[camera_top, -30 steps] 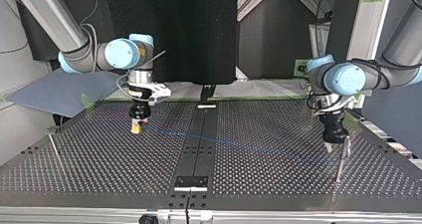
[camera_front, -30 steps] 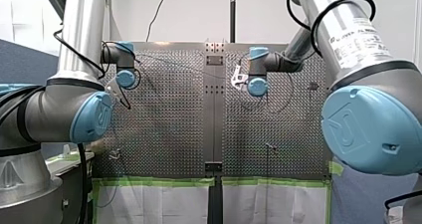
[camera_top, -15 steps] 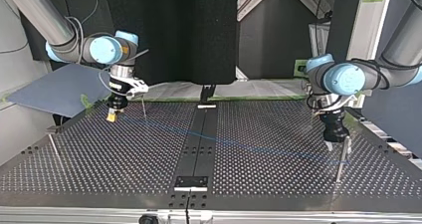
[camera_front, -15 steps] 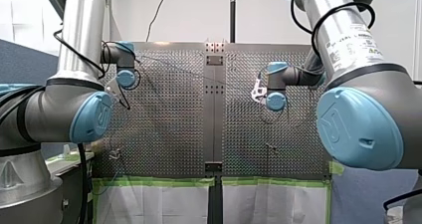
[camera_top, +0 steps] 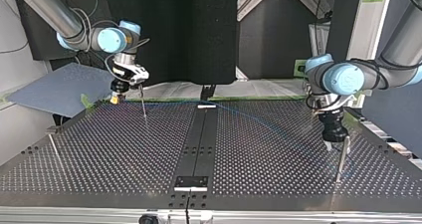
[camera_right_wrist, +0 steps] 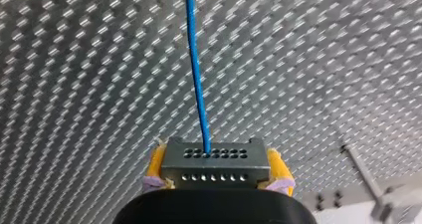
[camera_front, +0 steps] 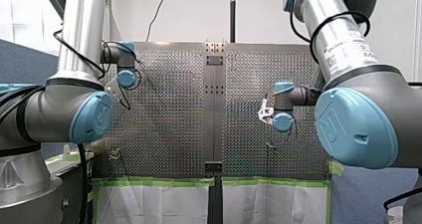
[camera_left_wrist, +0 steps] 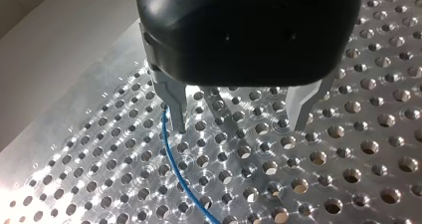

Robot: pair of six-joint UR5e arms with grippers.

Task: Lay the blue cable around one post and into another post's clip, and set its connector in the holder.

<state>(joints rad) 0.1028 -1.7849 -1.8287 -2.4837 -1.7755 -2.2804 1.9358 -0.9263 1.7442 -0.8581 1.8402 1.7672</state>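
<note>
I work in a robotics lab: my perforated metal counter [camera_top: 99,159] fills the frame's lower half, green tape [camera_front: 154,182] edging it, black panel [camera_top: 169,30] behind.

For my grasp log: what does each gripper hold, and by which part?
My right gripper holds the blue cable by its metal connector, between the yellow pads. My left gripper is open and holds nothing; the cable passes beside one finger.

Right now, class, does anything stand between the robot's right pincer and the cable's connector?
Nothing visible does. The right pincer is shut on the connector, a yellow pad against each side, and the blue cable runs out ahead over the perforated table.
</note>
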